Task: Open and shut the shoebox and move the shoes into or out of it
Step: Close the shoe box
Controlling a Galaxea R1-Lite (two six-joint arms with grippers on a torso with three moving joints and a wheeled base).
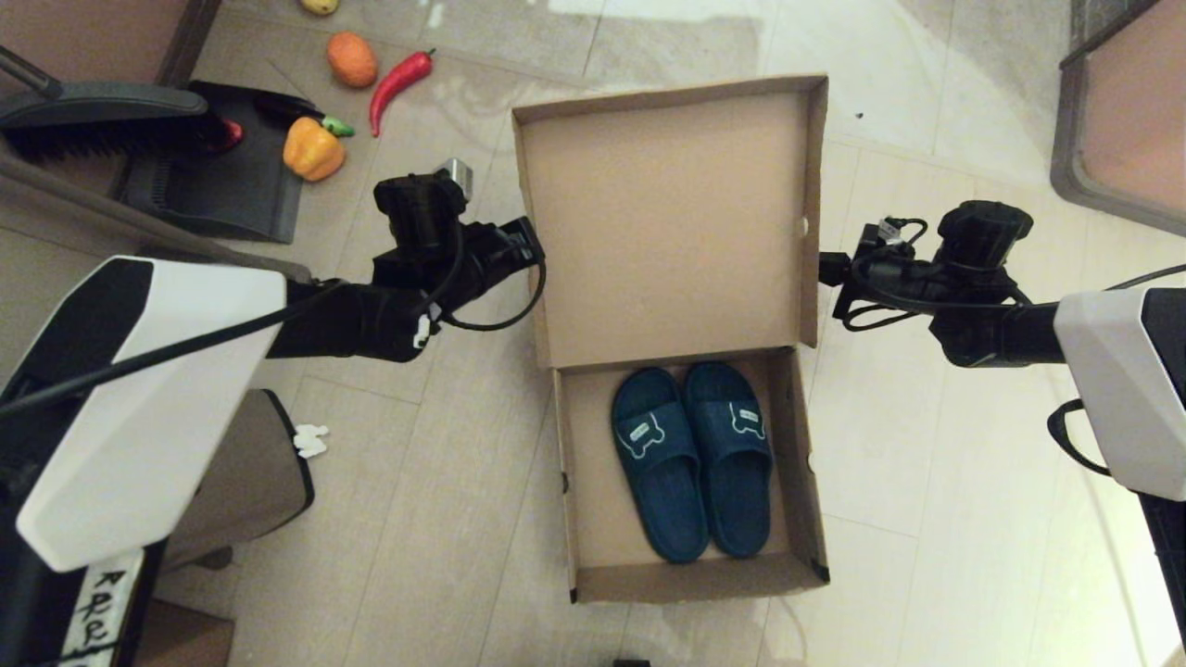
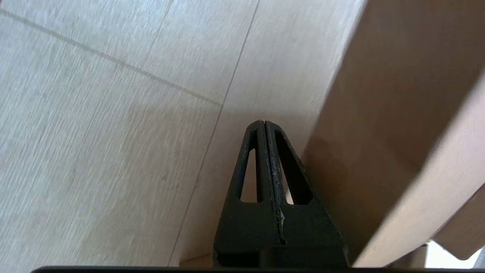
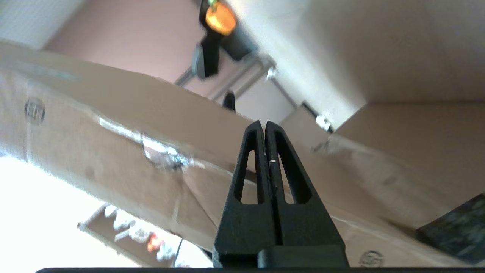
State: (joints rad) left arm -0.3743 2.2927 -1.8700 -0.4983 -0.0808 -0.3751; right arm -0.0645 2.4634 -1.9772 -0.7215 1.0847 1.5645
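The brown cardboard shoebox (image 1: 695, 579) lies open on the floor, its hinged lid (image 1: 667, 222) standing up at the far end. Both dark teal slide sandals, the left one (image 1: 656, 463) and the right one (image 1: 737, 454), lie side by side inside, with white logos on their straps. My left gripper (image 1: 534, 243) is shut and empty beside the lid's left edge; in the left wrist view this gripper (image 2: 262, 123) hangs over the floor next to the lid (image 2: 398, 113). My right gripper (image 1: 826, 269) is shut and empty at the lid's right edge; in the right wrist view it (image 3: 262, 124) points at the shoebox's outer wall (image 3: 113, 151).
A yellow pepper (image 1: 313, 148), red chili (image 1: 398, 83) and orange fruit (image 1: 351, 58) lie on the floor at the far left by a black dustpan (image 1: 222, 185). A tan bin (image 1: 250, 472) stands near left. A furniture edge (image 1: 1112, 120) is far right.
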